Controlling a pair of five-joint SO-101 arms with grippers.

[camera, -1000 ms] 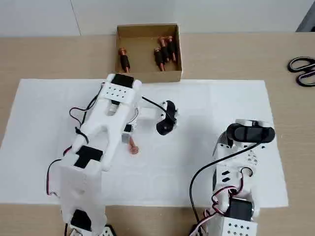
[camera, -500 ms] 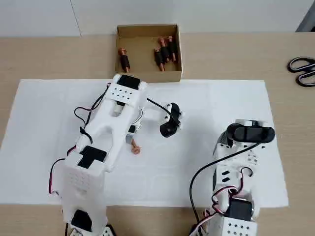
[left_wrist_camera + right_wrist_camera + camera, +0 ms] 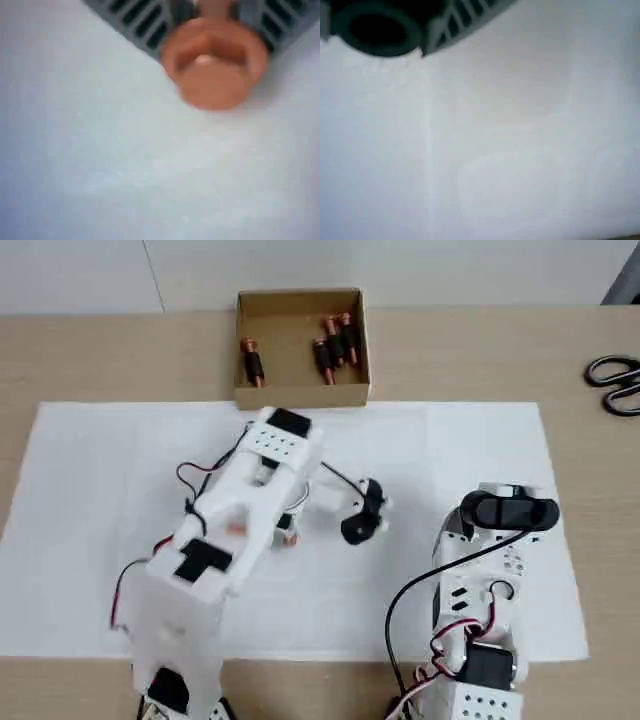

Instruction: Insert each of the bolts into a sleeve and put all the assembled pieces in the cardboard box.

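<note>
White paper (image 3: 100, 540) on the wooden table is where your left gripper (image 3: 212, 12), clenched on the copper bolt (image 3: 215, 65), has shifted over the last 1 second toward the right arm's side. Your right gripper (image 3: 420, 30) grasps a black sleeve (image 3: 377, 30) just above the paper, so you look set to mate the 2. The cardboard box (image 3: 300, 395) already has 4 assembled pieces in it.

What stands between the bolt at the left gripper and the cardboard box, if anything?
Nothing visible lies on the white paper between the bolt and the cardboard box. The left arm itself covers part of that stretch in the high view, so that part cannot be checked.
</note>
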